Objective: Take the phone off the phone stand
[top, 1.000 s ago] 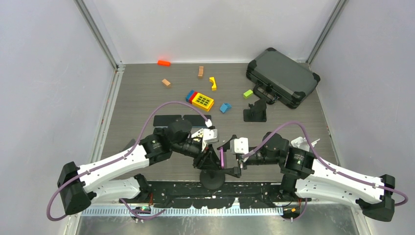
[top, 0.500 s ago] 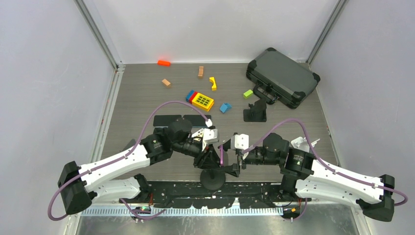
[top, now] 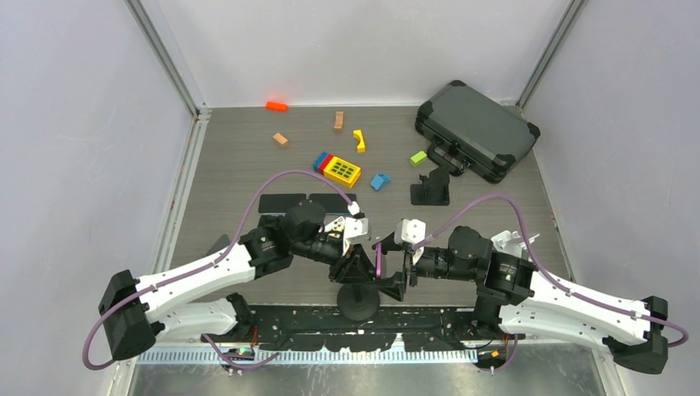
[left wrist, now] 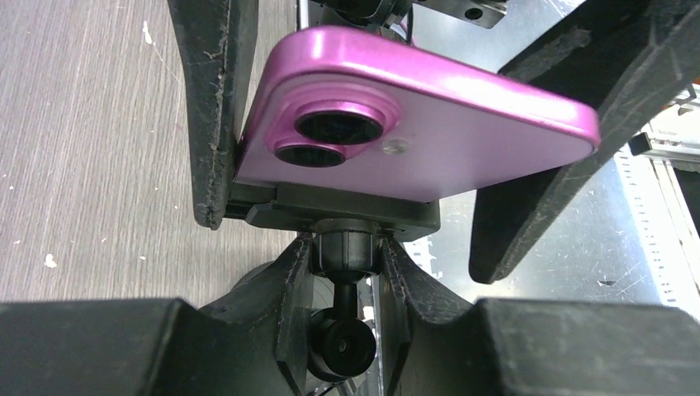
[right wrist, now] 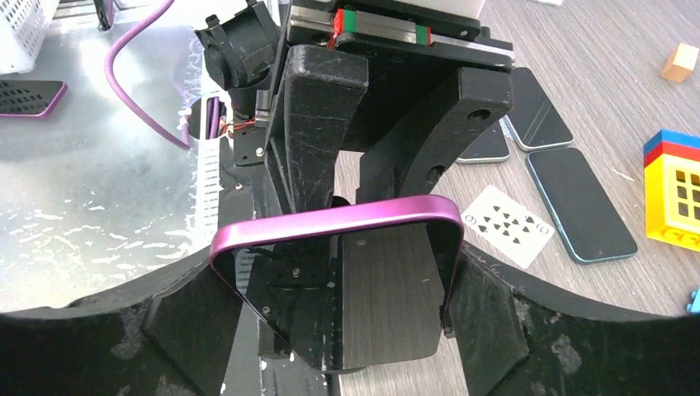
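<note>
The phone [left wrist: 413, 124] has a pink back with two lenses and lies against the cradle plate of the black phone stand [left wrist: 351, 247]. My left gripper [left wrist: 347, 257] is shut on the stand's neck just under the cradle, above the ball joint. My right gripper [right wrist: 338, 305] is shut on the phone [right wrist: 371, 280], one finger on each long pink edge, with the dark screen facing its camera. In the top view the two grippers, left [top: 353, 266] and right [top: 394, 280], meet over the stand's round base [top: 359, 304] at the near table edge.
Several dark phones [right wrist: 578, 202] and a playing card [right wrist: 508, 227] lie on the table behind the left gripper. A yellow toy block [top: 341, 170], small coloured blocks, a second black stand [top: 432, 188] and a black case [top: 477, 130] sit farther back. A white basket [top: 512, 241] is at right.
My right wrist has lifted and shifted slightly away from the near edge while staying closed on the phone. The left gripper has stayed on the stand's neck.
</note>
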Controlling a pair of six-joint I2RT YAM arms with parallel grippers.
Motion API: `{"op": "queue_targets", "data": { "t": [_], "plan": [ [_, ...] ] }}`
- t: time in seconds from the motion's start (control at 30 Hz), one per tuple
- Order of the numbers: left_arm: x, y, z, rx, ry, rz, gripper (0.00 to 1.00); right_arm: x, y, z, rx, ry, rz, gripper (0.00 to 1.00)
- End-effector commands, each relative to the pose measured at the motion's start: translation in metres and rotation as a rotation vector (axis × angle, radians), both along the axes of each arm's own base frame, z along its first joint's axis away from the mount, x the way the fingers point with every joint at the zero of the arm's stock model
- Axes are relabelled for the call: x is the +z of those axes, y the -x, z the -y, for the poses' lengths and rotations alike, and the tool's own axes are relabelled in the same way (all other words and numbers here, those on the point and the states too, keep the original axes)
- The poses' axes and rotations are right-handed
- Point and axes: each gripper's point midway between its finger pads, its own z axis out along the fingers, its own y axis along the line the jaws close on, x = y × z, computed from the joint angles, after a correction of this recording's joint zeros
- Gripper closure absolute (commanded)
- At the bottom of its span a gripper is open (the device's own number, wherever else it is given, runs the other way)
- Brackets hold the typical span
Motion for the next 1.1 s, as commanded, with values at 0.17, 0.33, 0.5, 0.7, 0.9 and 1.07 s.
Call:
{"op": "queue_targets", "data": {
  "t": [0.17,0.33,0.5,0.7,0.9,1.07],
  "plan": [
    [0.001,-0.035,0.006,0.131,0.009,0.103,1.00,0.046,0.023,-0.001,0.096,-0.103,-0.021,0.05],
    [0.001,-0.037,0.004,0.146,0.010,0.109,1.00,0.036,0.020,0.001,0.096,-0.063,0.018,0.04],
    [-0.002,-0.037,0.002,0.159,0.004,0.100,1.00,0.028,0.010,0.005,0.054,-0.041,0.077,0.14],
    [-0.004,-0.036,0.000,0.164,-0.008,0.089,1.00,0.031,0.005,0.007,0.042,-0.041,0.141,0.60],
    [-0.003,-0.036,0.000,0.161,-0.004,0.095,1.00,0.036,0.003,0.009,0.030,-0.025,0.145,1.00],
    [-0.005,-0.039,0.000,0.177,-0.010,0.099,1.00,0.041,0.000,0.011,0.006,-0.034,0.143,0.94]
  ]
}}
